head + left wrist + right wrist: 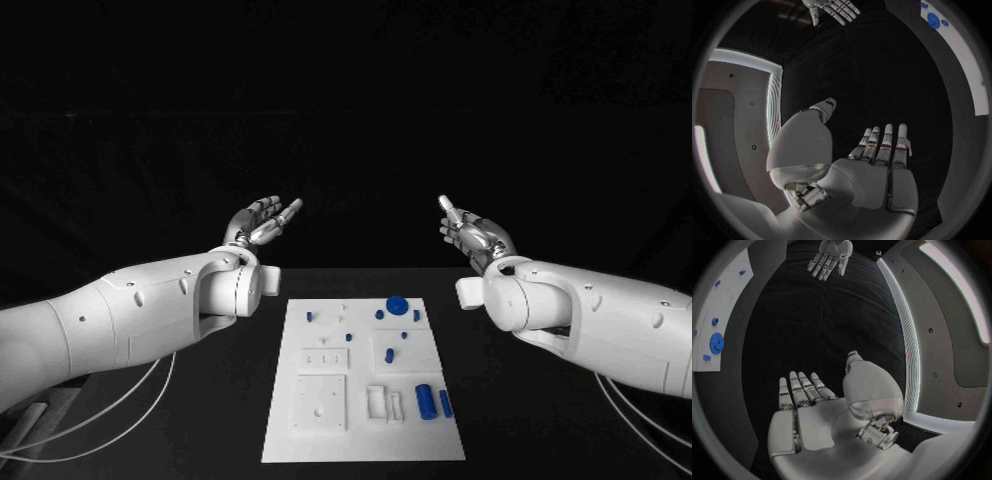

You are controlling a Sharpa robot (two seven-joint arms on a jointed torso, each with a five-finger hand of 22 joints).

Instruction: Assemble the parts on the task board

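Head view, left hand: the left hand [264, 222] is raised beyond the far edge of the task board, palm facing inward, fingers spread, holding nothing.
Head view, right hand: the right hand [473, 233] is raised opposite it in like pose, fingers apart and empty; the two hands are well apart.
Head view, board: the task board [364, 440] lies flat in the middle of the black table [202, 430], its long side running away from the robot, between the two forearms.
Head view, parts: a round blue part [395, 303] sits near the board's far edge with smaller blue pieces [379, 314] just beside it; a blue oblong part [389, 353] lies near the board's centre; two blue cylinders [426, 400] lie flat by the near right edge.
Left wrist view, left hand: palm open to the camera, fingers [887, 145] extended side by side, thumb held off to one side; nothing in the grasp.
Left wrist view, other items: the right hand shows at the rim, fingers spread; a strip of the board with the round blue part is at the circle's edge.
Right wrist view, right hand: palm open, fingers [802, 390] extended, thumb apart, nothing held.
Right wrist view, other items: the left hand appears across the table, fingers spread; the board's far edge with the round blue part lies at the rim, clear of both hands.
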